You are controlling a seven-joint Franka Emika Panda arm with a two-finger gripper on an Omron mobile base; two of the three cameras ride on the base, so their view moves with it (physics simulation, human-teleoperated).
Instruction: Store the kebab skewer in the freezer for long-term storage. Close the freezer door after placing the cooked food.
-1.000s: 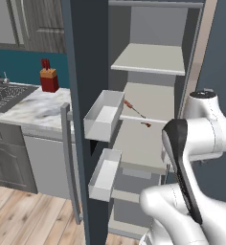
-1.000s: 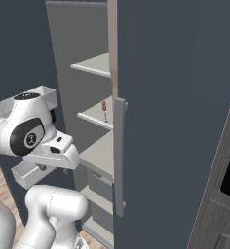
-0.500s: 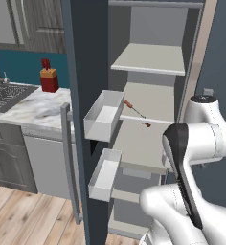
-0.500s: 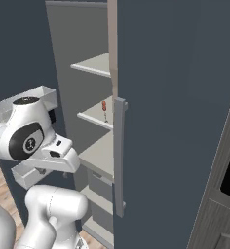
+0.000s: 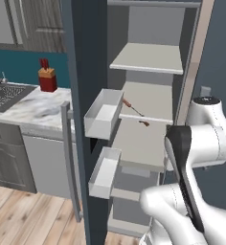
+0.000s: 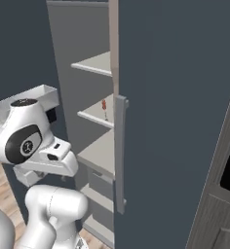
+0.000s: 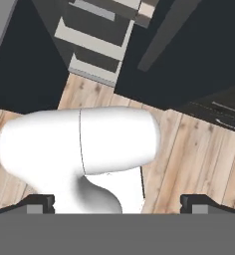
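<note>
The kebab skewer (image 5: 134, 110) is being shown lying on a middle shelf inside the freezer (image 5: 148, 100), so the placing is judged to be done. The freezer door (image 5: 84, 119) is being left wide open, its white bins (image 5: 104, 114) facing the shelves, so closing is what is judged to be remaining. The gripper (image 7: 117, 201) is being held with its jaws fully spread and empty, pointed down at the wooden floor (image 7: 199, 154)

The freezer door (image 5: 81, 95) is swung open, and its white bins (image 5: 104, 115) are seen on the inside. The kebab skewer (image 5: 134, 110) is laid on a pale shelf (image 5: 151, 103) inside the freezer (image 5: 153, 57). A red knife block (image 5: 47, 79) is stood on the counter (image 5: 33, 107).
</note>
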